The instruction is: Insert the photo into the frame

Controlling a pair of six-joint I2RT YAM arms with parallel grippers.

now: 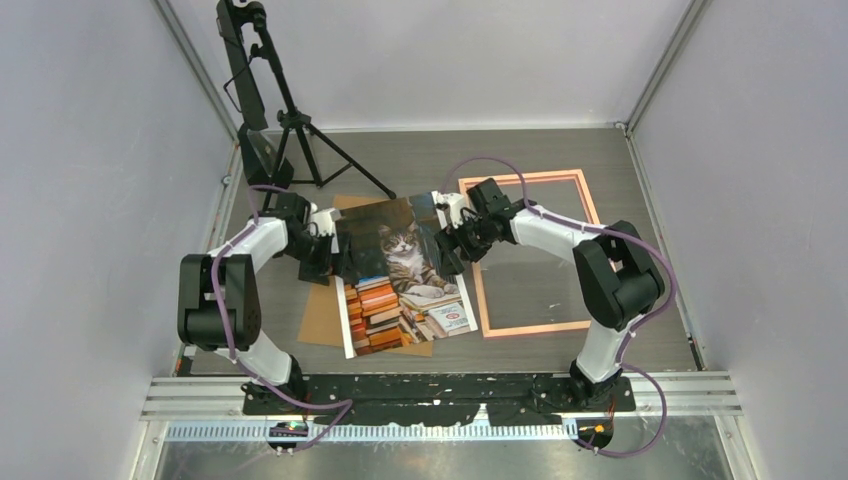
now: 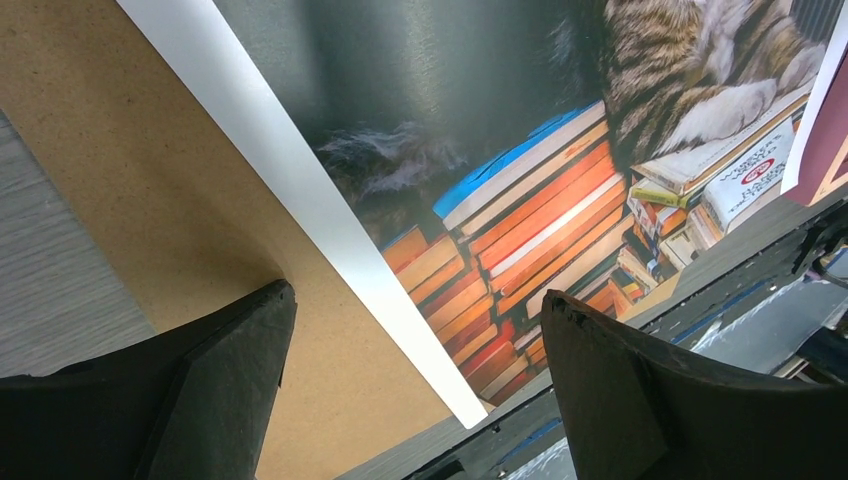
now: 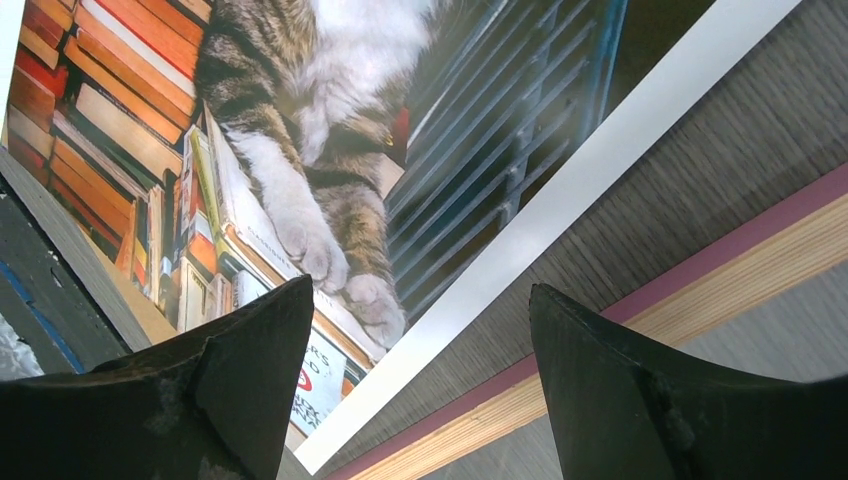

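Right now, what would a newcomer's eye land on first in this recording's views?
The colourful cat-and-books photo stands out in the middle of the table, lying partly over a brown backing board. The left gripper and right gripper, both open, flank its far half. The salmon frame lies flat to its right, not touching it.
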